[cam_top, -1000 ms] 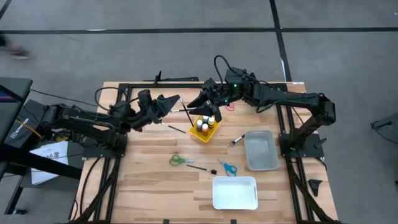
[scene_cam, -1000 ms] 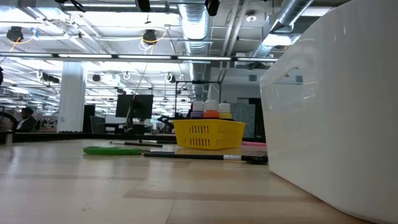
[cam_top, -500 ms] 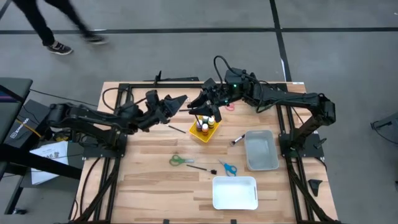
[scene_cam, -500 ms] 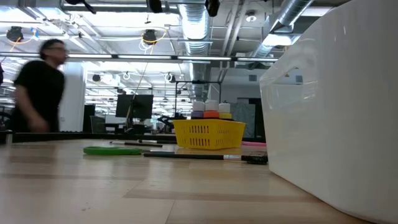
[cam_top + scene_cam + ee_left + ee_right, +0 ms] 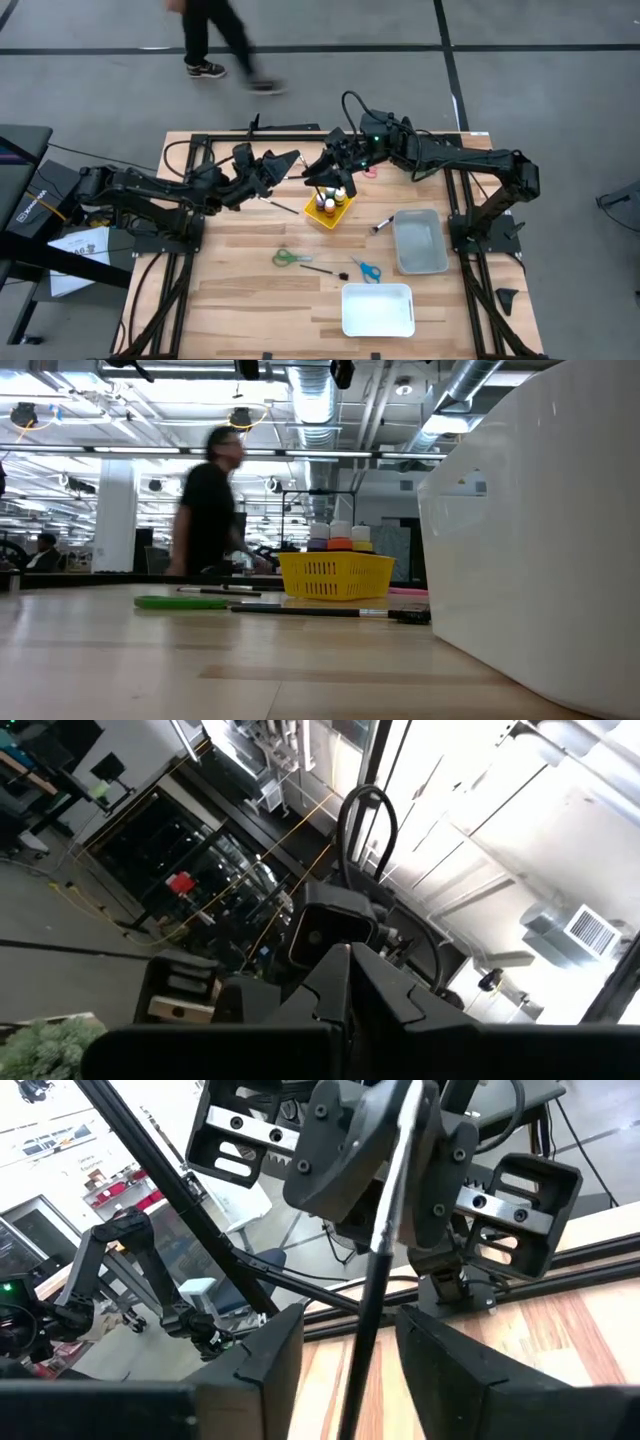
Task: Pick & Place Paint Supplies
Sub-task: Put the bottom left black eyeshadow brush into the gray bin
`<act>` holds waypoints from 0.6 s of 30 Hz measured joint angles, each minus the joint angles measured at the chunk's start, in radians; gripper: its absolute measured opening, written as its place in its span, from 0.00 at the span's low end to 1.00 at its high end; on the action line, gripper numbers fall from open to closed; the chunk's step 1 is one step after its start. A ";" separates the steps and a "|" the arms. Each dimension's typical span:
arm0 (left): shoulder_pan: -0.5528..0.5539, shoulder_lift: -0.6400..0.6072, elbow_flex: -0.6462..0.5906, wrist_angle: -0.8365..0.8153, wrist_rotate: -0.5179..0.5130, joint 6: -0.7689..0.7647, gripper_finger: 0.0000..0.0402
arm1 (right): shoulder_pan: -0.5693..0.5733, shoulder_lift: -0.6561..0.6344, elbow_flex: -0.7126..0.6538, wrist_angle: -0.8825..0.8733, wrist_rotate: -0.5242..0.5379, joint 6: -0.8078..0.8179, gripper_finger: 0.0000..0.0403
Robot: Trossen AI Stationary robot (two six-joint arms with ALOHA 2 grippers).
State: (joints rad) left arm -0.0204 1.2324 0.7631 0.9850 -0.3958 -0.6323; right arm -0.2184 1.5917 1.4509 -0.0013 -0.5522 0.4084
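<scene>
A thin brush (image 5: 372, 1285) with a dark handle and a silver ferrule hangs in the air above the table's far middle, with my left gripper (image 5: 296, 160) shut on it. My right gripper (image 5: 350, 1370) faces it from the right. It is open, with one finger on either side of the handle and a gap showing on both sides. Just near of them stands the yellow basket (image 5: 329, 208) with paint bottles (image 5: 338, 537) upright in it. Four more brushes (image 5: 281, 206) (image 5: 325, 271) (image 5: 383, 226) lie flat on the wood. My left gripper pinches the brush at its silver ferrule (image 5: 393, 1190) between its two fingers, which come about level from the table's left and lie across the brush. The brush hangs at a slant, handle down, clear of the table.
Green scissors (image 5: 291, 258) and blue scissors (image 5: 366, 270) lie on the near middle. A grey tray (image 5: 420, 245) and a white bin (image 5: 378, 310) stand at the right and near right. A person (image 5: 215, 35) walks past beyond the far edge.
My left gripper has carried the brush a little toward the table's right, closer to my right gripper, then kept still. Behind the table a person has walked from left to right.
</scene>
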 joint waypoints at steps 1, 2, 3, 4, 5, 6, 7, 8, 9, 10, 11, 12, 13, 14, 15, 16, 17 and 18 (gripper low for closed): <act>0.000 0.000 0.000 0.000 0.000 0.000 0.00 | 0.000 0.000 0.000 0.000 0.000 0.000 0.35; 0.000 0.000 0.000 -0.002 0.000 0.000 0.00 | 0.000 0.000 0.000 0.000 0.000 0.000 0.32; 0.000 0.000 0.000 -0.002 0.000 0.000 0.00 | 0.000 0.000 0.000 0.000 0.000 0.000 0.29; 0.000 0.000 0.000 -0.002 0.000 0.000 0.00 | 0.000 0.000 0.000 0.000 0.000 0.000 0.25; 0.000 0.000 0.000 -0.001 0.000 0.000 0.00 | 0.000 0.000 0.000 0.000 -0.002 0.000 0.21; 0.000 0.000 0.000 -0.003 0.000 0.000 0.00 | 0.000 0.000 0.000 0.000 -0.007 0.000 0.17; 0.000 0.000 0.000 -0.008 0.000 0.000 0.00 | -0.001 0.000 0.000 0.000 -0.015 -0.001 0.12; 0.000 0.000 0.000 -0.009 0.005 0.000 0.00 | -0.002 0.000 0.000 -0.003 -0.019 -0.002 0.08; -0.001 -0.001 0.000 -0.009 0.008 0.000 0.00 | -0.003 0.000 -0.001 -0.006 -0.024 -0.009 0.05; -0.001 -0.001 0.000 -0.012 0.003 -0.002 0.00 | -0.004 0.001 -0.001 -0.006 -0.029 -0.012 0.03; -0.001 -0.001 0.000 -0.012 0.009 -0.004 0.00 | -0.004 0.001 -0.001 -0.007 -0.026 -0.011 0.03; 0.000 -0.001 0.000 -0.012 0.013 -0.004 0.00 | -0.004 0.001 -0.001 -0.005 -0.022 -0.005 0.04; -0.001 -0.001 0.000 -0.012 0.010 -0.005 0.00 | -0.005 0.001 -0.001 -0.004 -0.024 -0.004 0.04; 0.000 -0.001 0.000 -0.014 0.009 -0.006 0.00 | -0.007 0.001 -0.001 -0.006 -0.025 -0.002 0.04; 0.000 -0.001 0.000 -0.014 0.009 -0.006 0.00 | -0.007 0.001 -0.001 -0.006 -0.025 -0.001 0.03; 0.000 -0.001 0.000 -0.014 0.009 -0.007 0.00 | -0.008 0.001 -0.001 -0.004 -0.025 -0.001 0.02; 0.000 -0.001 0.000 -0.014 0.009 -0.006 0.00 | -0.008 0.001 -0.001 -0.004 -0.025 -0.002 0.02; 0.000 -0.001 0.000 -0.015 0.009 -0.005 0.00 | -0.008 0.001 -0.001 -0.004 -0.024 -0.002 0.02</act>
State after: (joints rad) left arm -0.0204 1.2312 0.7635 0.9701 -0.3866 -0.6372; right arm -0.2264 1.5925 1.4496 -0.0052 -0.5766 0.4064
